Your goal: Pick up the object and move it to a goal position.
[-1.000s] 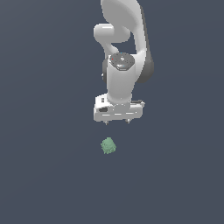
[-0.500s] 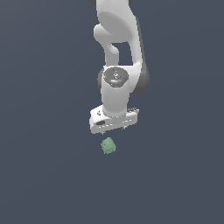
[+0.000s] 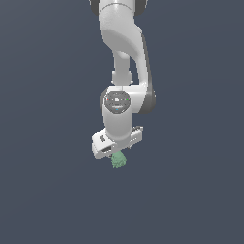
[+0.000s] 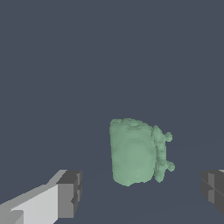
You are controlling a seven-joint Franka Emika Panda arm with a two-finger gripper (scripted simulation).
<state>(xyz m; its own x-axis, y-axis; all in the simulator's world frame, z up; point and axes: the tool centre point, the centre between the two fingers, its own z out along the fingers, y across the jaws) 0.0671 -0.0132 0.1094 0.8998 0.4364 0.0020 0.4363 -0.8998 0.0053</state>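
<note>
The object [image 3: 118, 161] is a small pale-green lumpy blob on the dark grey floor. In the exterior view it pokes out just below my white gripper [image 3: 116, 153], which hangs right over it and hides its top. In the wrist view the object [image 4: 136, 151] lies between my two fingers, one dark pad [image 4: 70, 192] on one side and the other [image 4: 212, 188] on the opposite side. The jaws stand wide apart and touch nothing. The object is much narrower than the gap.
The floor [image 3: 47, 190] is a plain dark grey surface all around. The white arm [image 3: 124, 52] rises above the gripper toward the top of the exterior view.
The arm has come down and turned over the object. The gripper, earlier well above the blob, now sits right on top of it. The object has not moved.
</note>
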